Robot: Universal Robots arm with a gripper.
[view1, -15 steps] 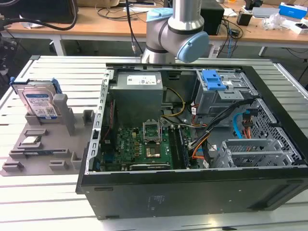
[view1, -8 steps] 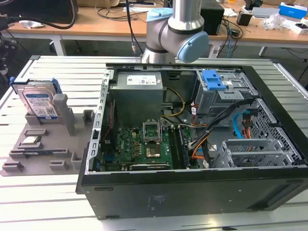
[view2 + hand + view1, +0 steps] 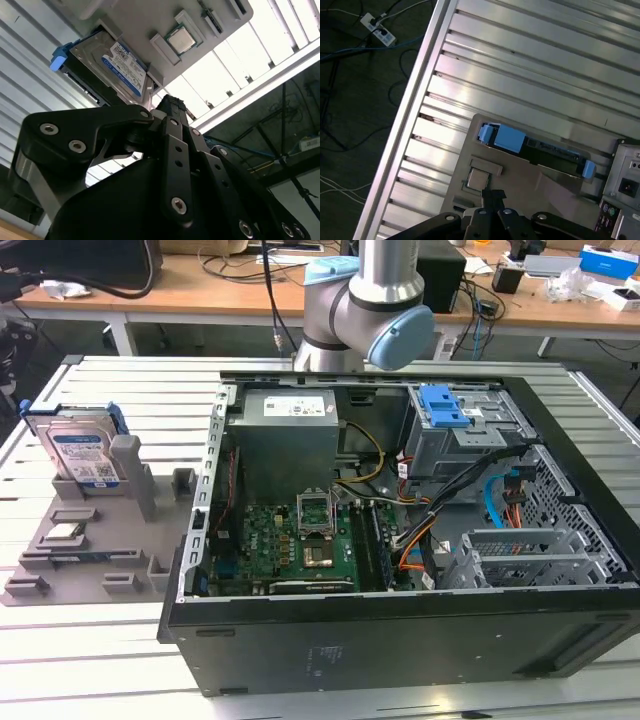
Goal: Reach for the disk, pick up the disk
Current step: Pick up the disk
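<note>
The disk (image 3: 84, 454) stands on edge in a slot at the back of a grey holder plate (image 3: 110, 540), on the exterior view's left. Its blue-and-white label faces forward, and blue rails run along its sides. The second wrist view shows the disk (image 3: 107, 65) with its label, and the first wrist view shows the disk (image 3: 547, 152) edge-on between its blue rail ends. My gripper (image 3: 492, 196) hangs well above the holder, apart from the disk. Its black fingers meet at the tip with nothing between them, as the gripper (image 3: 170, 102) also looks in the second wrist view.
A small square processor chip (image 3: 63, 532) lies in a pocket of the holder, in front of the disk. An open computer case (image 3: 400, 540) takes up the middle and right of the slatted aluminium table (image 3: 150, 390), with a blue latch piece (image 3: 445, 405) inside. The arm's joints (image 3: 370, 310) rise behind the case.
</note>
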